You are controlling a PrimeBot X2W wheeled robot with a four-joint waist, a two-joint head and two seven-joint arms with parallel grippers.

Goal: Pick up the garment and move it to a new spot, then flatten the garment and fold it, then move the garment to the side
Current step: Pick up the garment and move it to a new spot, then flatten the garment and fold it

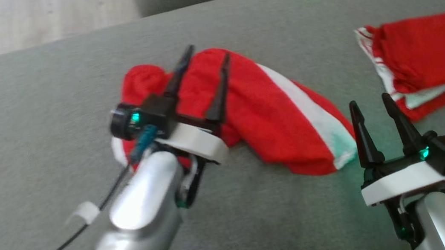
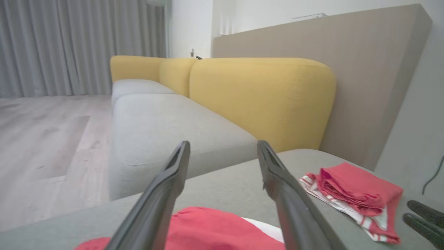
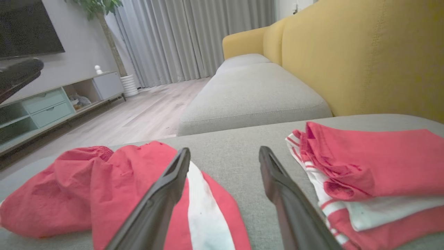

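Over the crumpled red garment (image 1: 263,111) your left tool (image 1: 208,52) hangs open, probably clear of it; right tool (image 1: 369,99) open beside its striped end, folded pile (image 1: 431,46) further right

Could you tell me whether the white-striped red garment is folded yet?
Not folded: the garment lies bunched and rumpled on the grey cushion, in uneven humps.

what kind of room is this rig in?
Most likely a home living room: a yellow-backed sofa with grey seat cushions, a TV above a low cabinet, and floor-length curtains over a wood floor.
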